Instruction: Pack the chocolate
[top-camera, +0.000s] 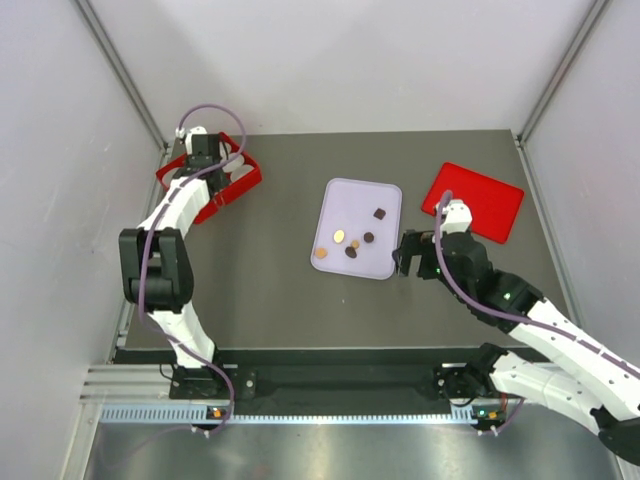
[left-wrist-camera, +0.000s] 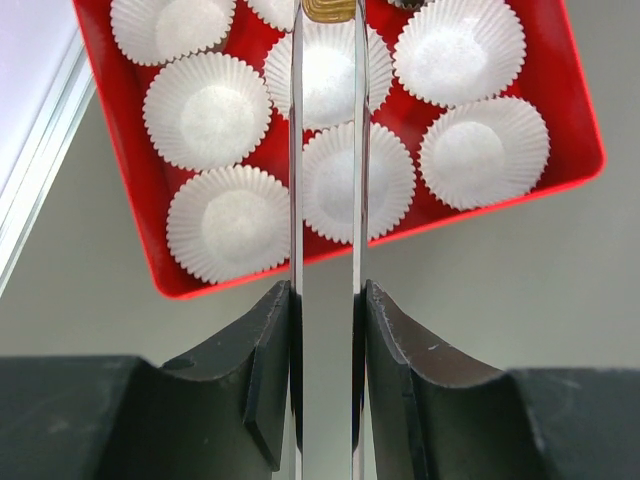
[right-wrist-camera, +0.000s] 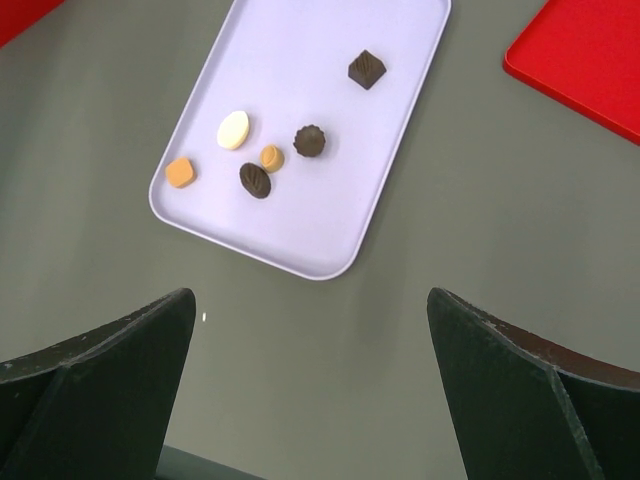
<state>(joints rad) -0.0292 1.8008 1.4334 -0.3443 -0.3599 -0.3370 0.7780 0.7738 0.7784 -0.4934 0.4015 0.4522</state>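
1. Chocolate, one caramel piece (left-wrist-camera: 328, 8) — pinched in the nearly closed left gripper (left-wrist-camera: 328, 30), above the red box (left-wrist-camera: 130, 230) of paper cups (left-wrist-camera: 208, 110), well left of the lavender tray (right-wrist-camera: 330, 225).
2. Six loose pieces (right-wrist-camera: 255, 180) lie on that tray.
3. Right gripper (top-camera: 404, 252) — spread wide, empty, just right of it.

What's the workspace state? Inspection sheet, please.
Surface: dark grey table, matte.
Job's things: six chocolates on lavender tray; red box of white paper cups.
Clutter: red lid, flat, far right.
Claws: left claw shut on caramel piece over the red box; right claw open, empty, beside the tray.
Cables: purple cable along each arm, off the tray.
Surroundings: plain pale walls; nothing else seen.
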